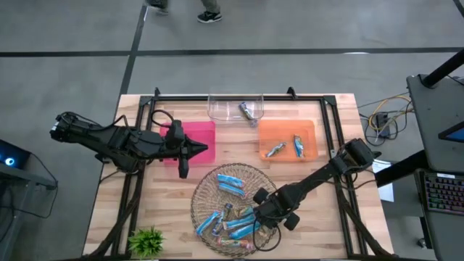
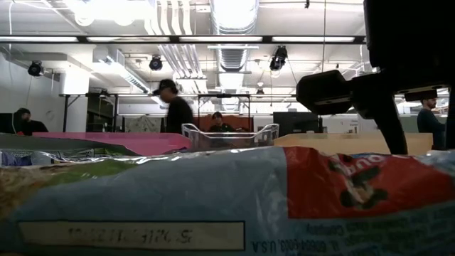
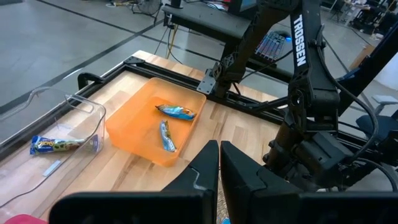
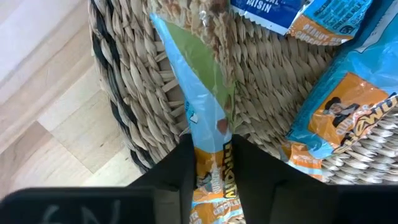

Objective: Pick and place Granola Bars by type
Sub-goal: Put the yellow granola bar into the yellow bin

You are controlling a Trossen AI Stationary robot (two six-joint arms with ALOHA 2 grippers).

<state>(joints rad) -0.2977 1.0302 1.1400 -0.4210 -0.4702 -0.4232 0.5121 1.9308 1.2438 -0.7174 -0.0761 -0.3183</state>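
My right gripper pinches a blue granola bar at the basket rim; left gripper shut, over pink tray.

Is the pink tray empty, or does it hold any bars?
Seemingly empty: the pink tray shows no bars, though the left end effector hides part.

Basket is pretty crowded: bars piled inside and the right end effector down at its rim, arm slanting off toward the orange tray. Left end effector hangs just beyond the basket, by the pink tray. Bare bench left of the basket, up to the plant.
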